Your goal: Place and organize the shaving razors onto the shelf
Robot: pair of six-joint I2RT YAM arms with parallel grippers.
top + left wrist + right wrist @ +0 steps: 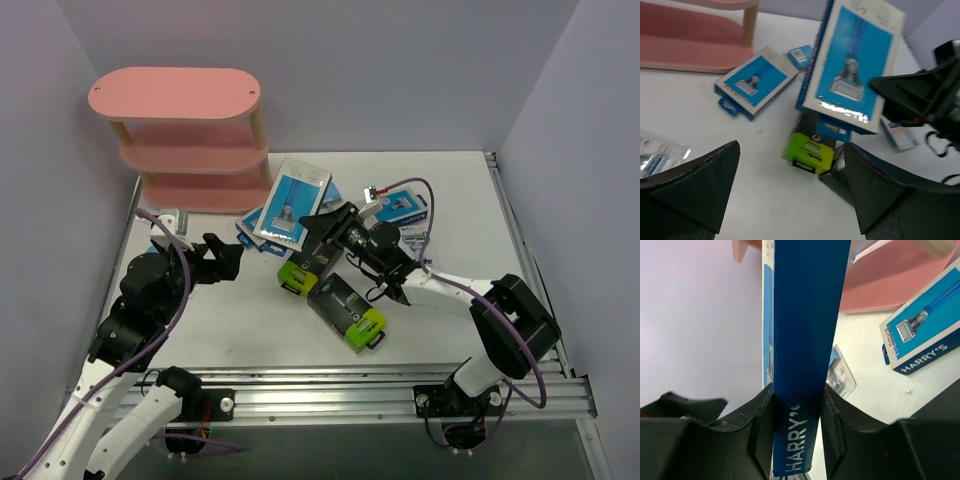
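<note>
Right gripper point(797, 416) is clamped on the thin edge of one blue-and-white razor box point(807, 315), holding it up tilted over the pile of packs mid-table, near the front of the pink shelf point(175, 95) but not on it. Left gripper point(228, 258) is spread wide with nothing in it, hanging over the table point(250, 330) left of the pile. Lying flat down there: another blue-and-white box point(754, 81), a black box with a lime-green end point(347, 312), a second black box point(303, 268), plus a clear blister pack point(172, 218) by the shelf's foot.
</note>
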